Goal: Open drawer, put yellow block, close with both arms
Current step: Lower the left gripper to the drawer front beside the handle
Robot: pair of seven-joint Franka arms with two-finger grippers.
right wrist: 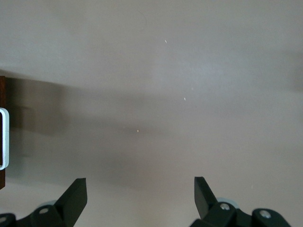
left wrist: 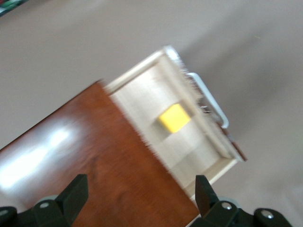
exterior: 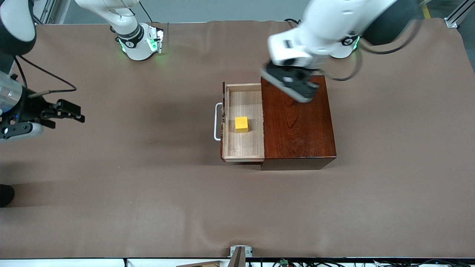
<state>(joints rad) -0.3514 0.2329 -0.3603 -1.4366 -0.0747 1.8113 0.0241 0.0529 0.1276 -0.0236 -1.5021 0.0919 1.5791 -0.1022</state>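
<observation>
The drawer stands pulled out of the dark mahogany box toward the right arm's end of the table, its white handle outermost. The yellow block sits in the drawer's middle. My left gripper hangs over the box's top corner nearest the bases; in the left wrist view it is open and empty, with the box top, drawer and block below. My right gripper is open and empty over bare table near the right arm's end; the right wrist view shows the handle at its edge.
A brown cover spans the table. The arm bases stand along the edge farthest from the front camera. A small mount sits at the nearest edge and a dark object at the right arm's end.
</observation>
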